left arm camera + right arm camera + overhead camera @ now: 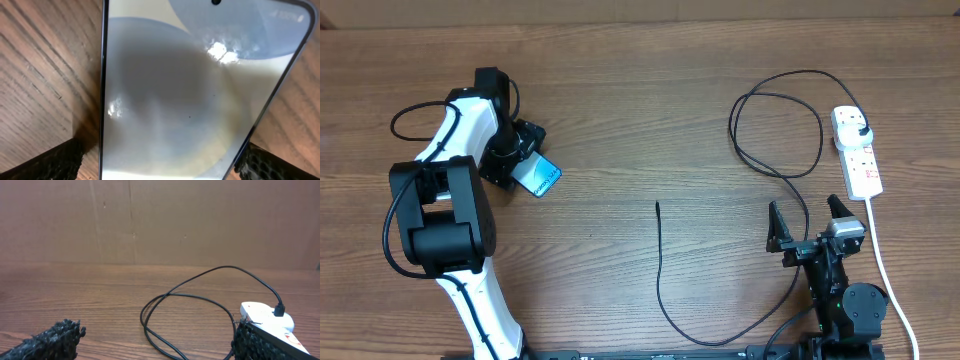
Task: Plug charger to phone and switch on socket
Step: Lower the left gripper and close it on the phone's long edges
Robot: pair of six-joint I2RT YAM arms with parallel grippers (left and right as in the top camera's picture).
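Note:
The phone (540,178), its screen light blue, lies on the wooden table at the left. In the left wrist view the phone (180,100) fills the middle of the frame. My left gripper (523,165) (160,162) is open, with one finger on each side of the phone's near end. The white socket (857,152) (265,317) lies at the right, with the charger's black plug (861,131) (278,311) in it. The charger cable (780,130) (185,312) loops over the table, and its tip (658,205) lies free at mid-table. My right gripper (809,220) (155,342) is open and holds nothing, just left of the socket's near end.
The socket's thick white cord (885,270) runs toward the front edge on the right. A cardboard wall (150,220) stands behind the table. The charger cable sweeps along the front (720,340), close to the right arm's base.

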